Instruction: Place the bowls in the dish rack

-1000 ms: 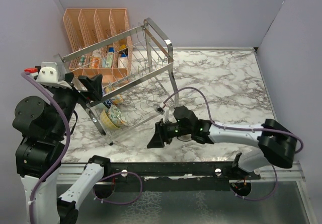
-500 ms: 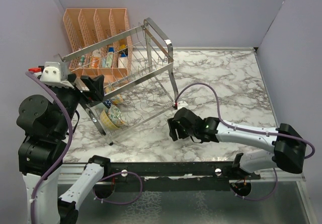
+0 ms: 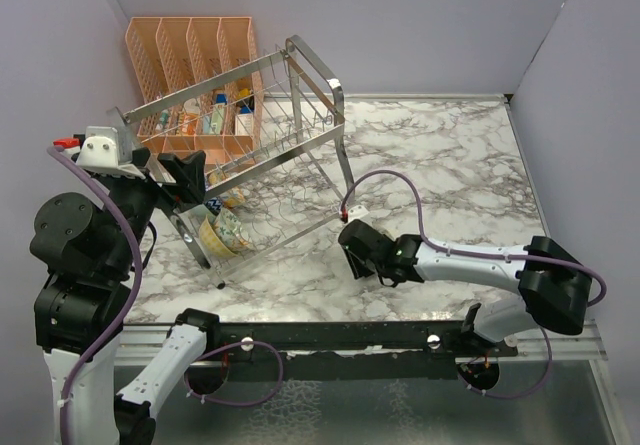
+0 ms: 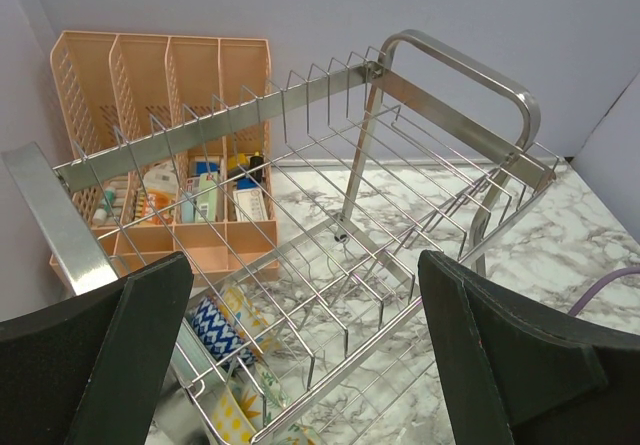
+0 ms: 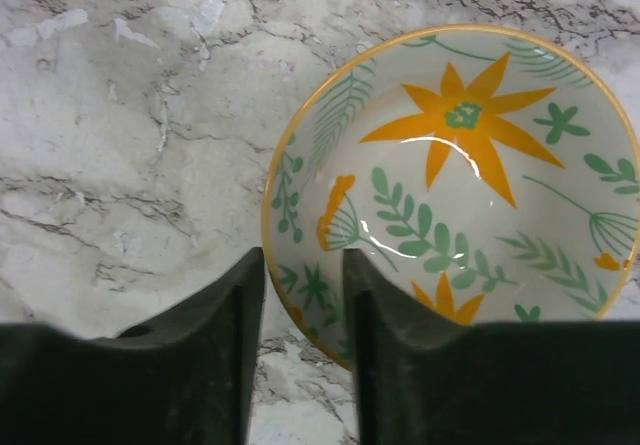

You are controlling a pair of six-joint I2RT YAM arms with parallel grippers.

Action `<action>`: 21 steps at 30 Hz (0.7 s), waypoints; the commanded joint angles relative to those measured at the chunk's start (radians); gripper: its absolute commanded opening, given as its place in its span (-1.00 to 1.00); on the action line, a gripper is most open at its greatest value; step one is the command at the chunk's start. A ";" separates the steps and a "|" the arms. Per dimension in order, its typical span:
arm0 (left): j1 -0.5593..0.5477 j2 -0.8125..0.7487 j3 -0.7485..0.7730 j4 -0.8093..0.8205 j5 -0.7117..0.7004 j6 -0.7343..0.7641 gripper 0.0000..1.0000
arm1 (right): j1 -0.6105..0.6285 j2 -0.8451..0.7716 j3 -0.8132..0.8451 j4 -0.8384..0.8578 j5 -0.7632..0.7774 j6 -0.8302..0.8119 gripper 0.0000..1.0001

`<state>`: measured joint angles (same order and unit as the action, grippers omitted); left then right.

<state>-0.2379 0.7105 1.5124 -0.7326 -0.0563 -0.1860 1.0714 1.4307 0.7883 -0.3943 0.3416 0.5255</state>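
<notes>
The chrome wire dish rack (image 3: pixel 318 77) stands at the back left and looks tilted; it fills the left wrist view (image 4: pixel 455 60). Two patterned bowls (image 3: pixel 226 231) lean in its lower tier, also seen in the left wrist view (image 4: pixel 217 327). My left gripper (image 3: pixel 186 172) is open and empty above the rack's left end (image 4: pixel 300 265). My right gripper (image 3: pixel 352 239) is low over the table near the rack's front leg. Its fingers straddle the rim of a cream floral bowl (image 5: pixel 470 175), one inside and one outside (image 5: pixel 300 265). The top view hides this bowl.
A peach-orange mesh organiser (image 3: pixel 190 45) with small items stands behind the rack against the back wall, also in the left wrist view (image 4: pixel 150 75). The marble table (image 3: pixel 450 165) has walls on the left, back and right. A purple cable (image 3: pixel 400 180) loops over the right arm.
My right gripper has moved right and back toward the rack's front leg and turned from pointing left. The left arm has barely moved.
</notes>
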 commanded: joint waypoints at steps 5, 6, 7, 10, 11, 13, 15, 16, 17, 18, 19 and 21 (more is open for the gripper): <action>-0.003 -0.014 -0.001 0.003 -0.007 0.000 0.99 | 0.000 -0.008 -0.036 0.037 0.049 0.001 -0.67; -0.003 -0.015 -0.003 0.004 -0.008 -0.001 0.98 | 0.000 -0.015 -0.034 0.032 0.043 0.001 -0.81; -0.003 -0.016 -0.003 0.006 -0.005 -0.001 0.98 | 0.000 -0.026 -0.034 0.031 0.031 -0.003 -0.94; -0.002 -0.016 -0.003 0.010 -0.006 -0.001 0.99 | 0.000 -0.080 -0.024 0.029 -0.025 -0.028 -0.98; -0.003 -0.015 -0.004 0.013 -0.005 -0.002 0.99 | 0.001 -0.101 -0.013 0.021 -0.039 -0.034 -0.98; -0.003 -0.014 -0.005 0.016 -0.002 -0.003 0.99 | 0.001 -0.140 0.013 -0.004 -0.080 -0.049 -0.98; -0.003 -0.011 -0.004 0.018 0.002 -0.006 0.98 | 0.001 -0.174 0.036 -0.014 -0.127 -0.060 -0.98; -0.003 -0.012 -0.003 0.019 0.002 -0.005 0.99 | 0.000 -0.186 0.046 -0.012 -0.153 -0.065 -0.98; -0.003 -0.012 -0.003 0.020 0.002 -0.004 0.99 | 0.001 -0.196 0.057 -0.011 -0.184 -0.071 -0.98; -0.003 -0.013 -0.003 0.022 0.002 -0.003 0.99 | 0.001 -0.202 0.068 -0.011 -0.220 -0.073 -0.98; -0.003 -0.015 -0.004 0.024 0.000 -0.004 0.98 | 0.001 -0.207 0.077 -0.005 -0.259 -0.071 -0.98; -0.003 -0.019 -0.007 0.030 0.002 -0.006 0.99 | 0.001 -0.214 0.083 0.025 -0.334 -0.069 -0.98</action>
<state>-0.2379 0.7063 1.5120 -0.7326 -0.0563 -0.1871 1.0672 1.2598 0.8089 -0.4141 0.2028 0.4702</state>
